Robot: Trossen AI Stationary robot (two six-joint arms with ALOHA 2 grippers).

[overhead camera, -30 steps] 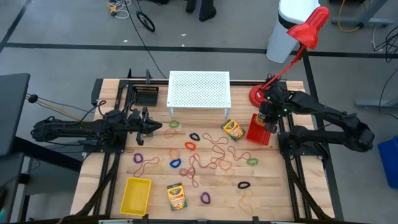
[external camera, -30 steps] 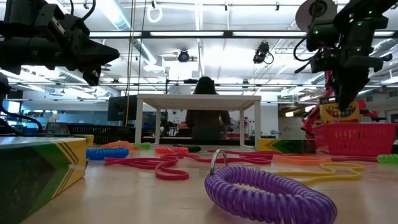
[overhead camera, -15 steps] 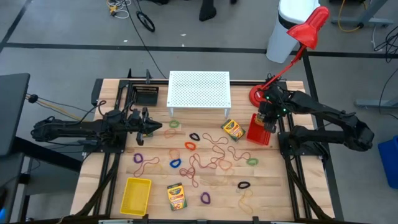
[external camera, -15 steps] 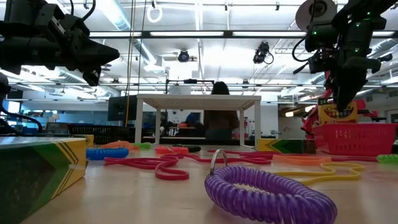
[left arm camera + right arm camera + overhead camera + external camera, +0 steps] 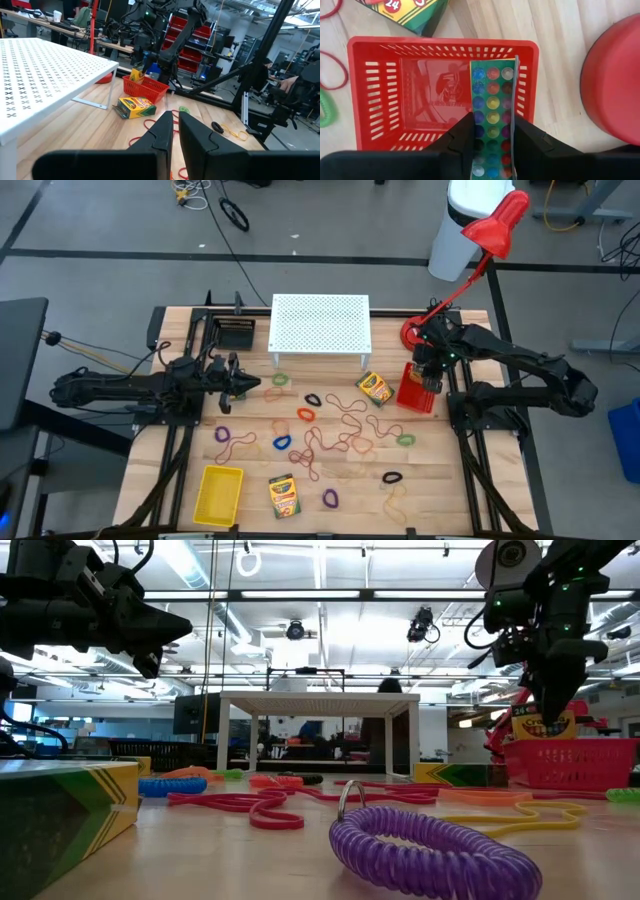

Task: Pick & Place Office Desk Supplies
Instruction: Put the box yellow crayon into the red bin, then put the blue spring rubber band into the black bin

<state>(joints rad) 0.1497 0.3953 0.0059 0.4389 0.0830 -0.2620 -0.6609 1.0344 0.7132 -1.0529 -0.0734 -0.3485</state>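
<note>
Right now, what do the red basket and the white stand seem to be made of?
Red basket: apparently moulded plastic, slightly glossy; slotted walls and solid floor.
White stand: probably painted sheet metal, matte; thin flat top with regular perforations, on slim legs. It could be plastic.

- The right gripper (image 5: pixel 428 377) hangs directly over the basket (image 5: pixel 414 394), clamping a crayon box (image 5: pixel 492 120) that stands on end inside it.
- A second crayon box (image 5: pixel 374 388) lies on the bench (image 5: pixel 440 490) just beside that gripper's basket, on the side toward the left gripper (image 5: pixel 258 385).
- The perforated stand (image 5: pixel 320 323) sits behind and between both grippers.
- The lamp base (image 5: pixel 412 334) sits just behind the right gripper.
</note>
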